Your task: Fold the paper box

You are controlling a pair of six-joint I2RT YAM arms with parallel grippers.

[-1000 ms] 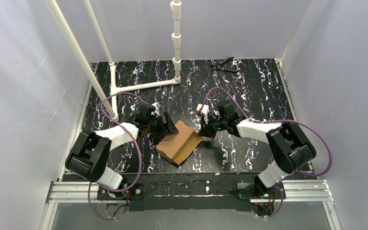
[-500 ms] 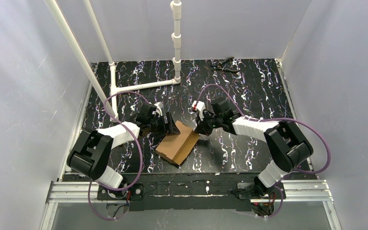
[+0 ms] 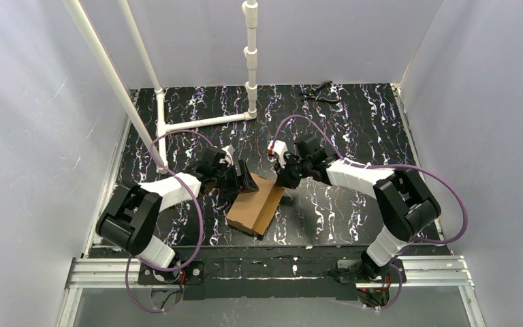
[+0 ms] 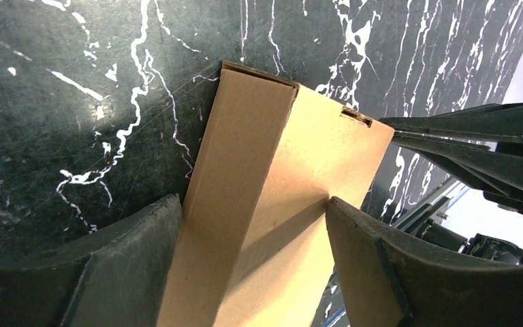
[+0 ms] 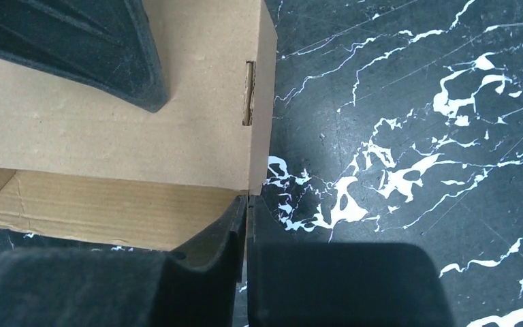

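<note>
Black marbled tabletop (image 3: 354, 116) is carrying the half-formed paper box (image 3: 255, 208) toward its near edge. Left hand (image 3: 247, 184) is straddling it, wide open. Right hand (image 5: 246, 218), almost closed and gripping nothing visible, is seemingly squaring a wall, likely needing a gentle inward push.

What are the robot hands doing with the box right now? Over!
Left gripper open, fingers astride the paper box. Right gripper shut, tips at its corner. Box partly folded. Dark tool far back, out of the way.
</note>
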